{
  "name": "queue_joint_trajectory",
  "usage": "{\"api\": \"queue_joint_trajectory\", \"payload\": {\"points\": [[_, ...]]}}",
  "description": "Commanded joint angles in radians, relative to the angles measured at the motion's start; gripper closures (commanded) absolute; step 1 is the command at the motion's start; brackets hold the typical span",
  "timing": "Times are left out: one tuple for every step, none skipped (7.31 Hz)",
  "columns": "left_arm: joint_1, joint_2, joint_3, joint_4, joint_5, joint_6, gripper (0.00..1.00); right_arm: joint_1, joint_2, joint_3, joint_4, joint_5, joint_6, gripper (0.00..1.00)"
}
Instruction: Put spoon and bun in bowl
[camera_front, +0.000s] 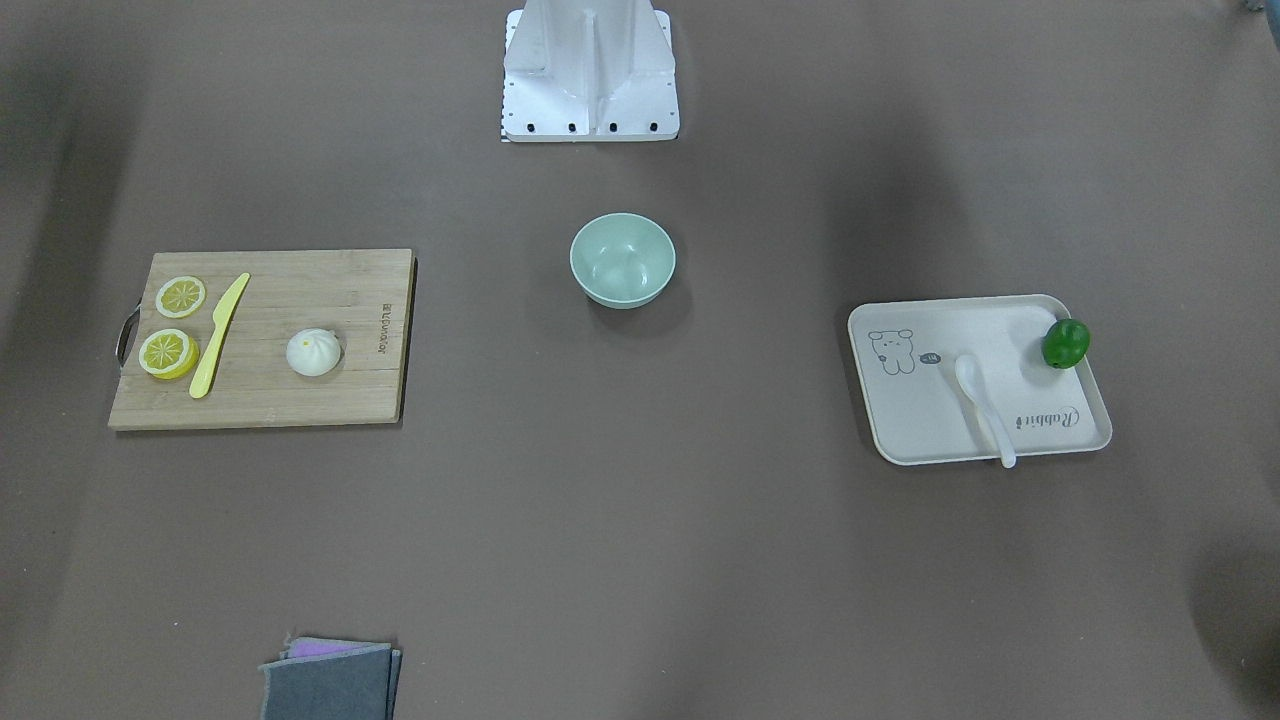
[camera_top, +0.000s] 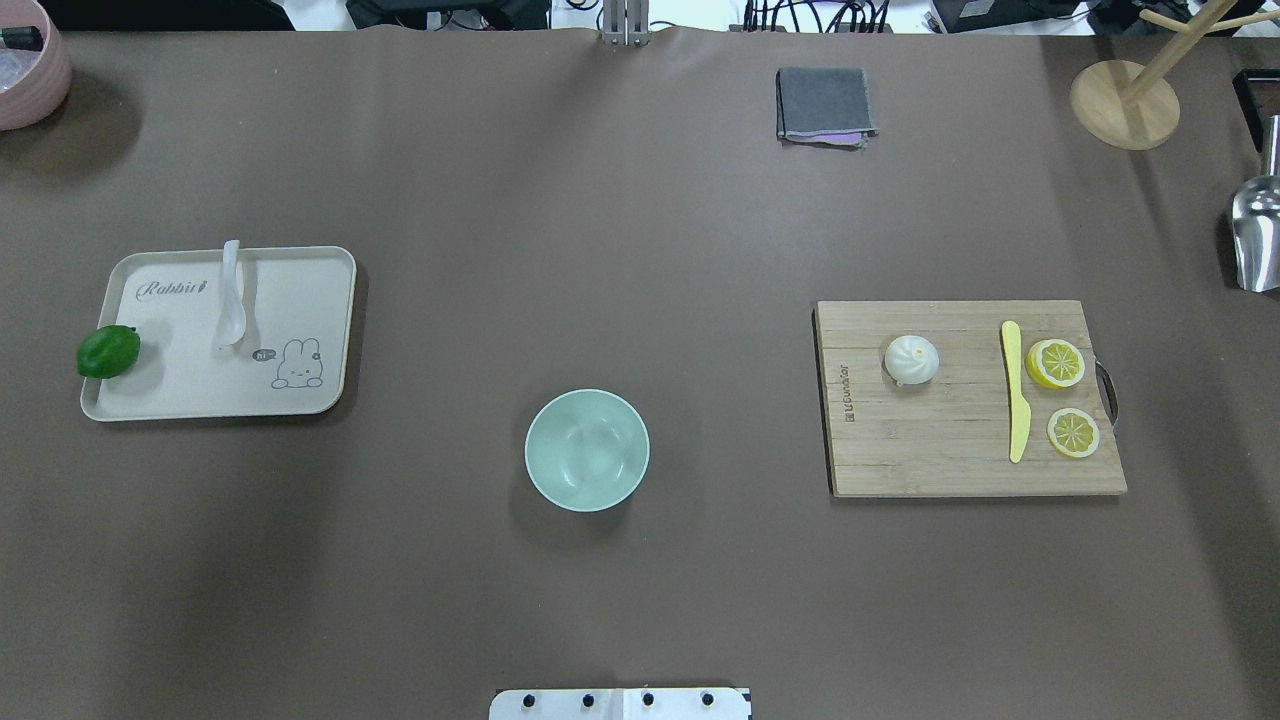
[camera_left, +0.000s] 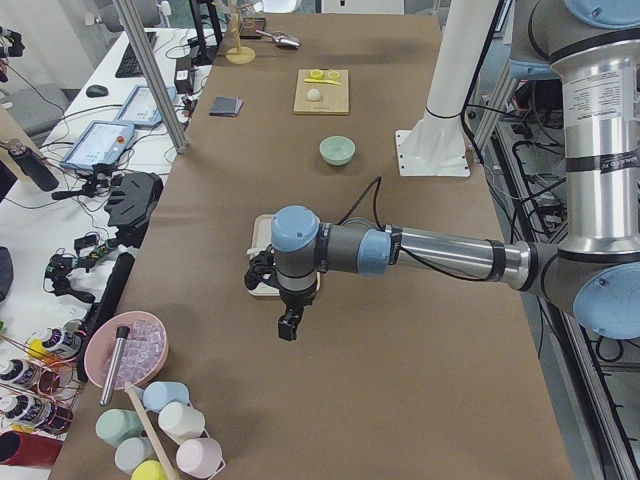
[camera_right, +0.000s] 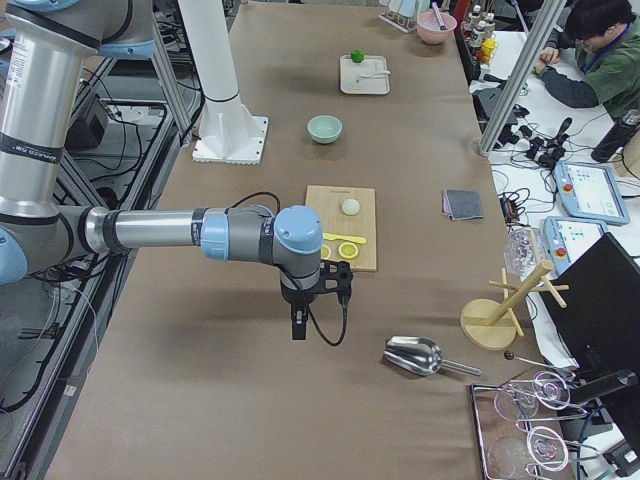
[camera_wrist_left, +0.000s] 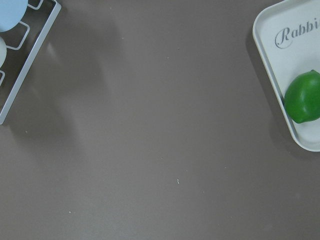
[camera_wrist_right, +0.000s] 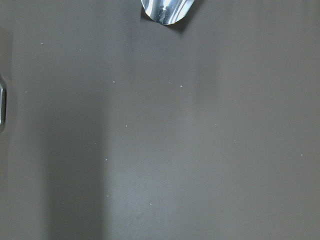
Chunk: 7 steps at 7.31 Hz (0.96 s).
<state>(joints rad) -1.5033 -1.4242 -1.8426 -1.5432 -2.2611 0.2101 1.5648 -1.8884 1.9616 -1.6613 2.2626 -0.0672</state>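
Observation:
The white spoon (camera_top: 231, 300) lies on a cream rabbit tray (camera_top: 180, 385) on the table's left, its handle over the far rim. The white bun (camera_top: 911, 360) sits on a bamboo cutting board (camera_top: 940, 455) on the right. The mint-green bowl (camera_top: 587, 450) stands empty in the middle. My left gripper (camera_left: 289, 328) hangs above the table beyond the tray's outer end. My right gripper (camera_right: 298, 325) hangs beyond the cutting board's outer end. Both show only in the side views, so I cannot tell if they are open or shut.
A green lime (camera_top: 108, 351) rests on the tray's edge. A yellow knife (camera_top: 1015, 390) and two lemon slices (camera_top: 1056, 363) lie on the board. A folded grey cloth (camera_top: 823, 104), a metal scoop (camera_top: 1258, 235), a wooden stand (camera_top: 1124, 103) and a pink bowl (camera_top: 30, 70) sit at the edges.

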Motion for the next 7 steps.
{"api": "queue_joint_trajectory", "payload": {"points": [[0.000,0.010,-0.003,-0.018,0.000,0.005,0.02,0.000,-0.001,-0.001,0.000,0.003,0.000,0.00],[0.002,0.011,0.003,-0.040,0.000,0.002,0.02,0.000,-0.002,-0.001,0.000,0.009,0.000,0.00],[0.002,0.008,0.002,-0.041,0.002,0.002,0.02,0.001,-0.002,0.000,0.000,0.011,0.001,0.00],[0.002,0.001,0.006,-0.041,0.002,0.000,0.02,0.000,-0.002,-0.001,0.000,0.014,0.001,0.00],[0.002,-0.010,0.005,-0.041,0.000,-0.003,0.02,0.000,0.000,-0.001,0.000,0.030,0.003,0.00],[0.002,-0.031,0.000,-0.046,-0.001,-0.005,0.02,0.000,0.002,-0.001,0.000,0.052,0.006,0.00],[0.002,-0.050,-0.010,-0.084,-0.001,-0.005,0.02,0.000,0.014,-0.001,0.018,0.101,0.006,0.00]]}}
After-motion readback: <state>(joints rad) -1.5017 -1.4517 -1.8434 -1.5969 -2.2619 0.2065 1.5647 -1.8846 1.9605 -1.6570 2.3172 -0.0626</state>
